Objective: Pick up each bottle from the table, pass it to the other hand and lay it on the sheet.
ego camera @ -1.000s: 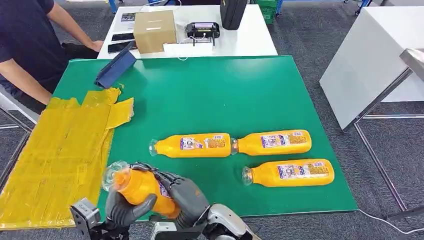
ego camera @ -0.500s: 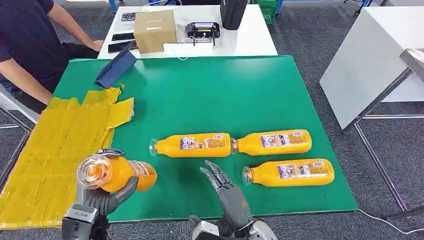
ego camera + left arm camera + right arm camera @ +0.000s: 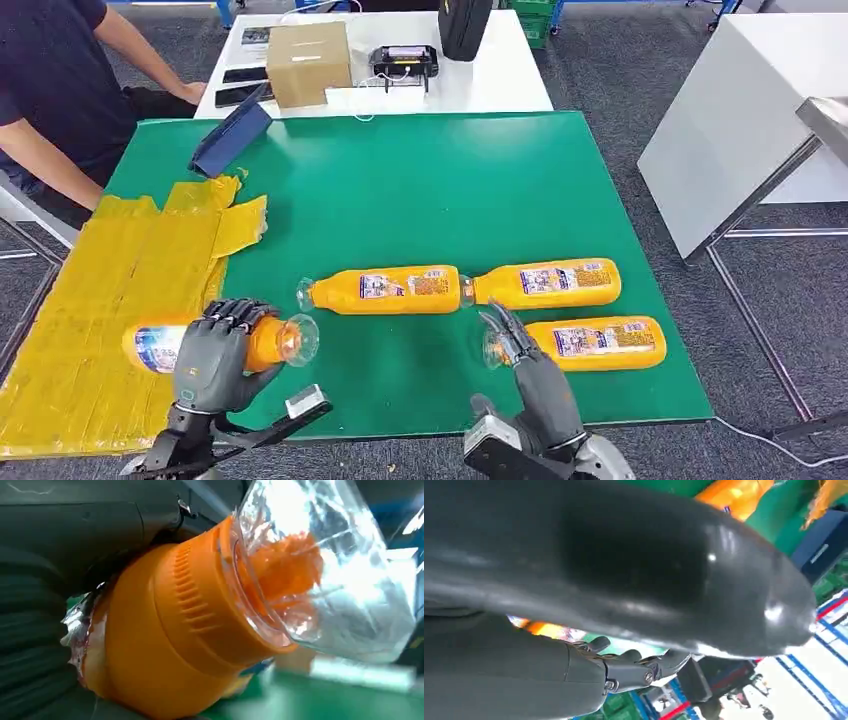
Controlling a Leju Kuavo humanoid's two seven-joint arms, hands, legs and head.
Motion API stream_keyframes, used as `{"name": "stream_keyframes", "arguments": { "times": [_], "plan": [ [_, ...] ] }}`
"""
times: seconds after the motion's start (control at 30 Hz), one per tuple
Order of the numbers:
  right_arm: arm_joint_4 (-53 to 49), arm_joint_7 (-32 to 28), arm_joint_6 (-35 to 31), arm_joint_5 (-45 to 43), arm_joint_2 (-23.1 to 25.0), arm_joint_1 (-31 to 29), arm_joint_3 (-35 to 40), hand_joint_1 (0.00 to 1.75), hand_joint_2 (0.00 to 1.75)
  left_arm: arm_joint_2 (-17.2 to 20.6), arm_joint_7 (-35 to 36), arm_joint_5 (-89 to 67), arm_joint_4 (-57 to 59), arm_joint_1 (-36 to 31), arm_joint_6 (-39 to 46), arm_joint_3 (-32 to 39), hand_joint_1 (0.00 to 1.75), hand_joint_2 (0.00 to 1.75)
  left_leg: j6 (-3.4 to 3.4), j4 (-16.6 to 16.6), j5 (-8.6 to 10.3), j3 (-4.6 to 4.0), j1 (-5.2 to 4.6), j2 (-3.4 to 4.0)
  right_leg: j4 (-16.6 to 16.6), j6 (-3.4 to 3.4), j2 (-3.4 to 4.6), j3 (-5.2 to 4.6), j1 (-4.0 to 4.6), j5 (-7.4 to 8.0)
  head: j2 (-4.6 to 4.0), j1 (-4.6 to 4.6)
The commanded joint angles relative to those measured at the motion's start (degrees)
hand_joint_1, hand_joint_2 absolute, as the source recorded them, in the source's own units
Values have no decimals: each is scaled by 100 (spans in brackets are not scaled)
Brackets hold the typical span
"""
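Observation:
My left hand (image 3: 218, 352) grips an orange bottle (image 3: 155, 346) around its middle, held lying sideways over the right edge of the yellow sheet (image 3: 110, 300), clear cap end pointing right. The left wrist view shows that bottle's orange neck (image 3: 170, 630) and clear cap (image 3: 325, 575) close up. Three more orange bottles lie on the green mat: one in the middle (image 3: 385, 289), one to its right (image 3: 545, 283), one nearer me (image 3: 590, 343). My right hand (image 3: 530, 365) hovers with fingers spread and nothing in it, its fingers over the near bottle's cap.
A person (image 3: 50, 90) sits at the far left by the sheet. A blue pouch (image 3: 232, 135) lies at the mat's back left. Behind the mat, a white table holds a cardboard box (image 3: 309, 62) and a black device (image 3: 404, 58). A white table (image 3: 740, 110) stands right.
The left hand has carried the bottle left over the sheet and turned it flat, cap to the right. The right hand has moved right and forward toward the near bottle.

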Motion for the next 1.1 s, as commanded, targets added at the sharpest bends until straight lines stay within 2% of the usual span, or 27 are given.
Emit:
{"name": "stream_keyframes", "arguments": {
  "times": [0.03,0.1,0.3,0.33,0.47,0.5,0.53,0.63,0.67,0.77,0.83,0.9,1.07,1.1],
  "plan": [
    [704,-115,294,136,396,-634,-429,0,0,812,136,-39,2165,-710,-311,-1012,175,175,-5,-13,4,18,1,-16,-11,-7,4,20,-1,-1,0,0],
    [754,-109,290,144,389,-693,-393,0,0,732,70,-39,2535,-852,-183,-973,175,175,-5,-18,7,27,4,-19,-19,-8,9,31,1,0,0,2],
    [753,-111,286,143,378,-686,-399,0,0,725,67,-39,2538,-864,-184,-965,175,175,-6,-8,3,11,6,-15,-10,-8,11,20,3,-2,0,2],
    [733,-99,306,126,366,-660,-391,0,0,703,8,-39,2626,-896,-415,-929,175,175,-5,-7,3,10,3,-12,-8,-7,10,17,1,-2,0,2],
    [996,-70,375,171,278,-943,-236,0,0,533,-335,18,3834,-1449,-397,-895,175,175,-4,-10,7,10,2,-12,-9,-6,8,17,0,3,0,0],
    [1089,-60,398,166,268,-1018,-214,0,0,524,-417,-4,4093,-1567,-410,-932,0,175,-7,-14,9,21,5,-18,-14,-11,15,29,2,4,0,2],
    [1233,-27,459,159,273,-1148,-183,0,0,483,-389,-27,4372,-1706,-465,-945,0,0,-5,-14,10,17,3,-11,-14,-8,14,24,1,6,0,2],
    [1757,124,583,168,337,-1619,-115,0,0,450,-373,-6,4912,-2072,-565,-1250,0,0,-7,-15,13,27,2,-12,-12,-8,16,33,0,8,0,-4],
    [1975,183,630,167,387,-1807,-93,0,175,457,-397,-22,5006,-2154,-606,-1291,0,0,-11,-15,18,30,8,-13,-15,-11,23,36,4,12,0,4],
    [2794,353,844,143,510,-2403,-19,0,175,514,-761,365,5244,-2316,-849,-1291,0,0,-6,-14,26,40,4,-14,-9,-6,20,50,1,17,0,2],
    [3350,383,919,147,618,-2800,52,0,175,642,-752,459,5269,-2402,-966,-1321,0,0,-6,-13,33,44,6,-5,-9,-11,31,49,2,27,0,0],
    [3529,390,952,142,657,-2935,72,0,175,676,-777,506,5282,-2436,-993,-1301,0,0,-8,-14,43,38,7,1,-8,-8,45,43,3,41,0,0],
    [4233,447,1073,212,635,-3391,261,0,175,750,-851,764,5225,-2567,-1283,-1285,0,0,0,-8,58,38,5,-11,-1,-7,22,48,2,49,0,4],
    [4450,417,1075,266,664,-3511,303,0,175,828,-931,888,5096,-2530,-1384,-1267,0,0,-3,-10,60,35,7,-4,-3,-11,39,43,4,54,0,0]
  ]
}}
